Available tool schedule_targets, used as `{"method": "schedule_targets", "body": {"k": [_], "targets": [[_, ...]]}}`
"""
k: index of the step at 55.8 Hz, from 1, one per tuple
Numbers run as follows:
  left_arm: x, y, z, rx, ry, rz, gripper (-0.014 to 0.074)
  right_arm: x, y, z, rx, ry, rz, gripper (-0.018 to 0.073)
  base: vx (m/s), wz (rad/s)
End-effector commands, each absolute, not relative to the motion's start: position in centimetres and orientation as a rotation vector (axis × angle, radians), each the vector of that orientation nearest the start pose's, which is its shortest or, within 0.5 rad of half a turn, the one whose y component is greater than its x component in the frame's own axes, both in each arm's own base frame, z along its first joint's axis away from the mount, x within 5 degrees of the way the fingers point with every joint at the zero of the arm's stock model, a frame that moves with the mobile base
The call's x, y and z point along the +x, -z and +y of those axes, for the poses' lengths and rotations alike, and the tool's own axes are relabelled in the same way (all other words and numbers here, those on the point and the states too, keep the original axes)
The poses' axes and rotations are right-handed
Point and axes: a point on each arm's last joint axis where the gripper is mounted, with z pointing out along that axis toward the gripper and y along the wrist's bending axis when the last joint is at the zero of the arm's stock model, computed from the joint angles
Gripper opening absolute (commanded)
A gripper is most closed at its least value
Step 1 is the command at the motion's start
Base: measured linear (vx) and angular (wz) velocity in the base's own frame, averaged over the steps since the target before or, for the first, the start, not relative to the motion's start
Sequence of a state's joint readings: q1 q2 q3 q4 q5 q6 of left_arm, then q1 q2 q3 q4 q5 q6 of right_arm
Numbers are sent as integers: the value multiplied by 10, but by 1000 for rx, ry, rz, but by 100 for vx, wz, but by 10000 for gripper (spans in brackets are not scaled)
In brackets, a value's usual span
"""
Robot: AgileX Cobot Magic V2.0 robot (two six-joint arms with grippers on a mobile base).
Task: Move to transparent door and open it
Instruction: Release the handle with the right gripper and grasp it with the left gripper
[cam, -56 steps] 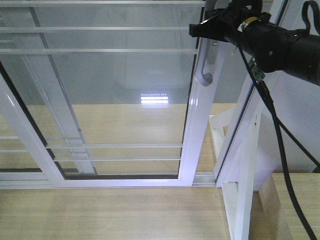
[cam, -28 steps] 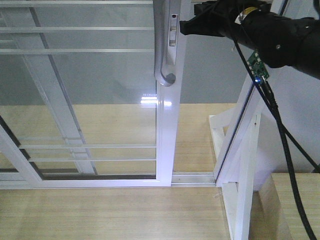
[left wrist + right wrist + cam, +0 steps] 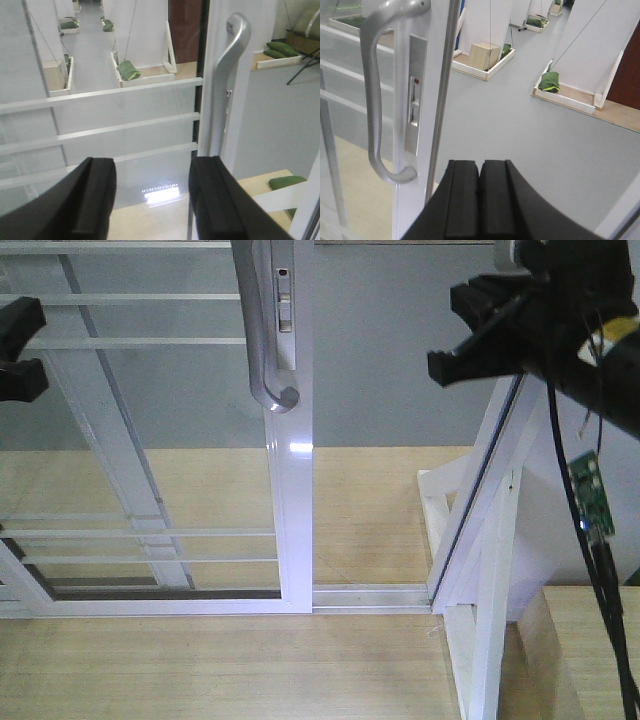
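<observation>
Upper centre of the front view, the curved grey pull handle [image 3: 262,330] of the tall clear-glass sliding door in a white frame [image 3: 290,490] runs vertically, left of the black right gripper [image 3: 480,167], whose jaws are pressed together on nothing. At far left the black left gripper [image 3: 152,170] gapes wide and empty, and seems farther off. One handle, two grippers, one handled door, one handleless barred glass panel [image 3: 120,440] behind.
</observation>
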State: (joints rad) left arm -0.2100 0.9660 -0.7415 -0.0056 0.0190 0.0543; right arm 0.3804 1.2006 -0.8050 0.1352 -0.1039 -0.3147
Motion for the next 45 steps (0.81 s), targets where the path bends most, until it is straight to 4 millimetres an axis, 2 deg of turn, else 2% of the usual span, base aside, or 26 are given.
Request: {"method": "schedule_targets", "body": {"k": [1,11,21,34,45], "targets": [[221,-365,-51,211,148,1582,449,230,-339,89,-445,-117,1575,-8,0,0],[259,-344,-60,155,196,1529,449,205,-321,79,-447,-113,1590,-6,0,0],[296,-324,-69,117,235,1557,449,198,-325,76,-440,-114,1565,-6,0,0],[333,-329,-80,140,263,1543,449,197,-327,75,-477,-75,1547,-6,0,0],[354,-332,-88,159,289,1531,449,197,-327,75,-484,-68,1543,-6,0,0]]}}
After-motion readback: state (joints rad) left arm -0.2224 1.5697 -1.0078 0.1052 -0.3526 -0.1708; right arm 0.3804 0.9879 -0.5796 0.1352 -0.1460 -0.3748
